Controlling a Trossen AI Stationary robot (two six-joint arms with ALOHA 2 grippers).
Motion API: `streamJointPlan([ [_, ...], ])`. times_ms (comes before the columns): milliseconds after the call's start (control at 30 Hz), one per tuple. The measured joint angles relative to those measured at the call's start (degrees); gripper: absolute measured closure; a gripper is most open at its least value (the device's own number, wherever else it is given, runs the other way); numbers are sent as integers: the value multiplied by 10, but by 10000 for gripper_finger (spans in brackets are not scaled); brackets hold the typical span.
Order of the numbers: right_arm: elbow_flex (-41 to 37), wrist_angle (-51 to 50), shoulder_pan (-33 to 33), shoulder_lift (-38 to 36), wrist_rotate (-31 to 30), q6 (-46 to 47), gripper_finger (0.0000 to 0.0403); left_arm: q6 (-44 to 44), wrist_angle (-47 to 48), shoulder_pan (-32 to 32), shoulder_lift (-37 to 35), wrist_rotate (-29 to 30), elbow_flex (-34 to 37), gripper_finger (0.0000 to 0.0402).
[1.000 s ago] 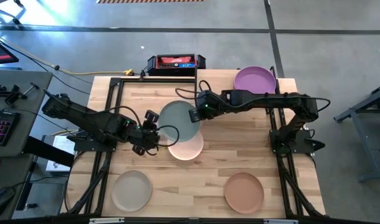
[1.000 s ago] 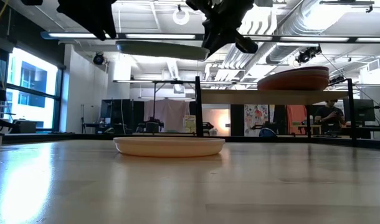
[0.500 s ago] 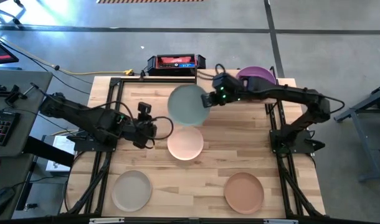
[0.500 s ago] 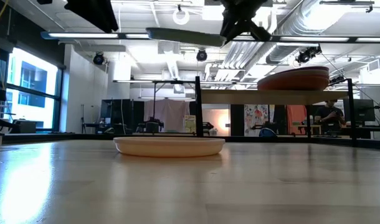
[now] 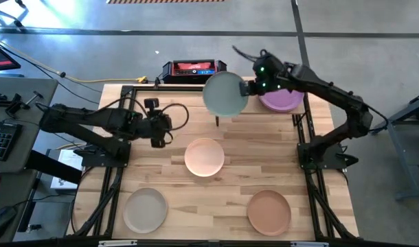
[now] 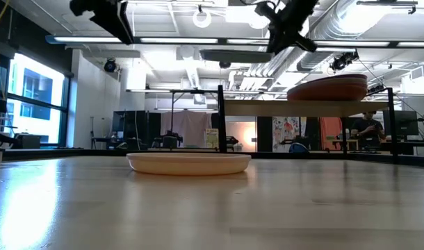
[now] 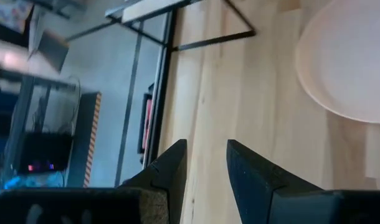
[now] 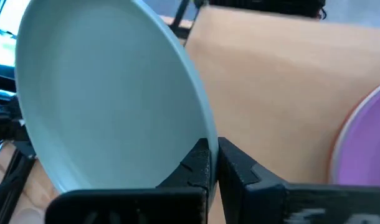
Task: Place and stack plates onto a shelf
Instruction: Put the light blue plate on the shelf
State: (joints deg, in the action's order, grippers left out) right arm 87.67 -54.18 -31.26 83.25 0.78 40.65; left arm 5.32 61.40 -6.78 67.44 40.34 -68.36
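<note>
My right gripper is shut on a teal plate, which it holds high over the table's far middle, beside the left end of the light wood shelf. The plate shows edge-on and about level in the low view. A purple plate lies on the shelf. My left gripper is open and empty over the table's left half. A peach plate lies flat on the table's middle. My right gripper pinches the teal plate's rim between its two fingers, on the side of the plate toward the shelf. The fingers come at it steeply from above, from the table's right. The plate is lifted clear, roughly level.
A beige plate lies at the near left and a terracotta plate at the near right. A black and red box stands beyond the far edge. The shelf's black leg stands below the held plate.
My right gripper has carried the teal plate up and toward the table's far right, from above the peach plate to beside the shelf; the plate stays about level. My left gripper has drawn back from the plate toward the far edge.
</note>
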Motion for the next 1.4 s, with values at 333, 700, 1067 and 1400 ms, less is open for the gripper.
streamJointPlan([
  [333,0,-10,-121,3,96,-89,403,-56,-3,73,0,-2,0,300],
  [700,0,-17,-181,12,130,-174,403,-82,-75,136,0,-3,0,300],
  [1067,0,-17,-186,42,145,-215,403,-82,-94,187,0,-8,0,300],
  [1400,0,-24,-186,65,147,-230,403,-82,-94,207,0,-11,0,300],
])
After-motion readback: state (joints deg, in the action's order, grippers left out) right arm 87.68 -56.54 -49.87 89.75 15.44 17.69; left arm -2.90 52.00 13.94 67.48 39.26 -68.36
